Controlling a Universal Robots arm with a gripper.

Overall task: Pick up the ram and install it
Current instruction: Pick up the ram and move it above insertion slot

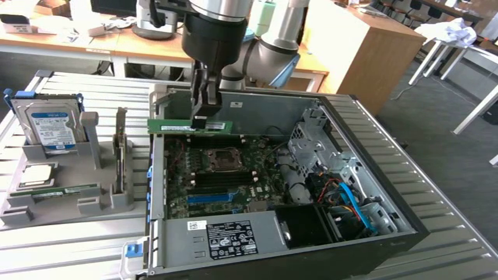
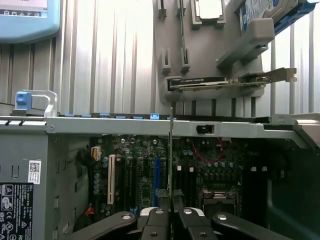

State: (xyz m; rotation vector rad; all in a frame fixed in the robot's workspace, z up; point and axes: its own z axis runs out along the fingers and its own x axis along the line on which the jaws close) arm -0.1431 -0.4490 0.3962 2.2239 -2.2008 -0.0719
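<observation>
as it hangs over the open case [image 1: 265, 109], the gripper [image 1: 204, 121] pinches the ram [image 1: 174, 126]. the ram sits level above the motherboard [image 1: 225, 182].

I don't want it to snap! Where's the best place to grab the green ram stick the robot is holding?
Pinch the ram by its flat faces, near the middle of its top edge, coming from above, as the gripper does. It is thin and level, so that probably keeps it balanced and leaves its bottom edge free.
</observation>
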